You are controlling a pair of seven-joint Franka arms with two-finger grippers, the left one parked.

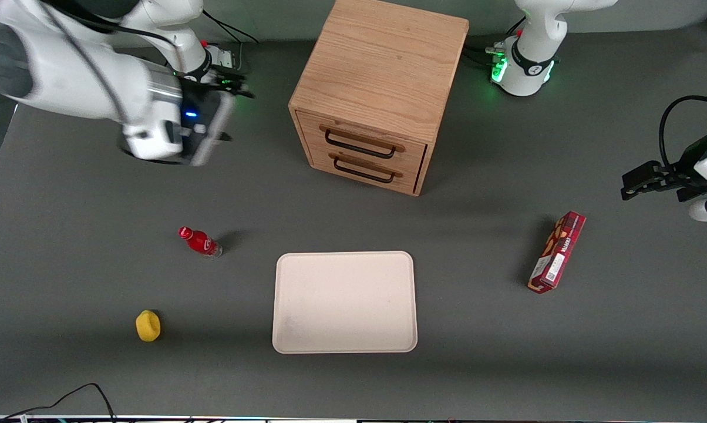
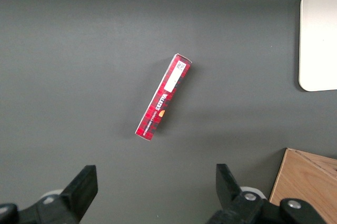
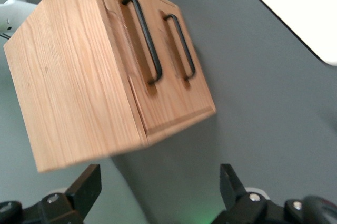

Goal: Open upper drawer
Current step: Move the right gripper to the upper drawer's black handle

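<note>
Upper drawer reads flush with the wooden cabinet front, its dark handle above the lower drawer's handle. I see my gripper released, fingers spread wide, hanging in the air toward the working arm's end of the table, well apart from the cabinet. Tray lies nearer the camera

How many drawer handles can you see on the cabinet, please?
2, both on the cabinet front: the upper handle and, just below, the lower handle. The open gripper hovers beside the cabinet, toward the working arm's end.
</note>
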